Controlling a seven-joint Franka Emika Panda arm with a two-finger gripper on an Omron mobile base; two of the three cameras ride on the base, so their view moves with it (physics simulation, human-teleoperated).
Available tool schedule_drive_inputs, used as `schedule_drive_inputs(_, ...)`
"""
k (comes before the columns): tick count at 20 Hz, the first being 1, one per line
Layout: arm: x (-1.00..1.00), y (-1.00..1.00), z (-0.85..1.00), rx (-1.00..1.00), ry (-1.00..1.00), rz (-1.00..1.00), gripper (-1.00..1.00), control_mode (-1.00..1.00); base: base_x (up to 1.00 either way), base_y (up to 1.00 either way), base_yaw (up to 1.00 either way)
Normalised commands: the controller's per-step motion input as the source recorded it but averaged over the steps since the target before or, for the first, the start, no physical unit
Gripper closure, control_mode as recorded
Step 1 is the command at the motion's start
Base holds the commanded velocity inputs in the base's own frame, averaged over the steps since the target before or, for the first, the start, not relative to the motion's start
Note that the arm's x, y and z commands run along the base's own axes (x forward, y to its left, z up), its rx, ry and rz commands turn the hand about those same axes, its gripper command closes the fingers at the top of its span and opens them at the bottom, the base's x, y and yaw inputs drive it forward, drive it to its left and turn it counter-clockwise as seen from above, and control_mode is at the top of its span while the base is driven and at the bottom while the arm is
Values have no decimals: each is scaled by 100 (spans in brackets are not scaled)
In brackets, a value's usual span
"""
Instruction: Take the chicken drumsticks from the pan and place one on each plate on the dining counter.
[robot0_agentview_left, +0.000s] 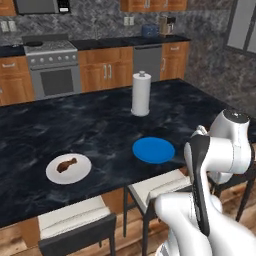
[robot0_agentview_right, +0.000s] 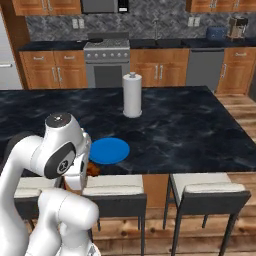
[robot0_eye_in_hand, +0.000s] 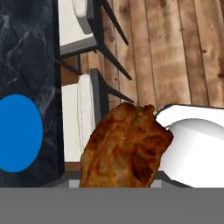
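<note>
Left base, drumstick (robot0_agentview_left: 66, 165): I see one on the white plate (robot0_agentview_left: 80, 174), long axis running left-right, thin bone end twd the blue plate (robot0_agentview_left: 153, 150).
Left base, edges: both plates sit near the dining counter (robot0_agentview_left: 90, 125) front edge, well apart; paper towel roll (robot0_agentview_left: 141, 93) stands further back, open black top all around it.
Right base, blue plate (robot0_agentview_right: 109, 150): bare, close to the counter front edge, stools (robot0_agentview_right: 207, 190) tucked below.
Right base, 2nd drumstick (robot0_agentview_right: 93, 170): small brown bit peeking beside my arm's wrist, just below the blue plate; can't tell its axis here.
Hand view, 2nd drumstick (robot0_eye_in_hand: 127, 148): thick end up close, right at the gripper, held off the counter (robot0_eye_in_hand: 26, 57) edge, over stool (robot0_eye_in_hand: 81, 118) and wood floor (robot0_eye_in_hand: 175, 52).
Hand view, gripper: fingertips show on either side of the meat; I read it as pinched on that drumstick.
Hand view, blue plate (robot0_eye_in_hand: 19, 133): off to frame left, apart from the meat.
</note>
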Motion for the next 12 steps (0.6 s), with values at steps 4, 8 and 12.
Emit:
schedule_drive_inputs(4,0,0,0,0,0,0,100,100,30,-11,37)
schedule_drive_inputs(8,45,-16,-63,-7,0,39,100,-100,0,0,0)
schedule_drive_inputs(12,66,-19,-54,-5,2,37,100,-100,0,0,0)
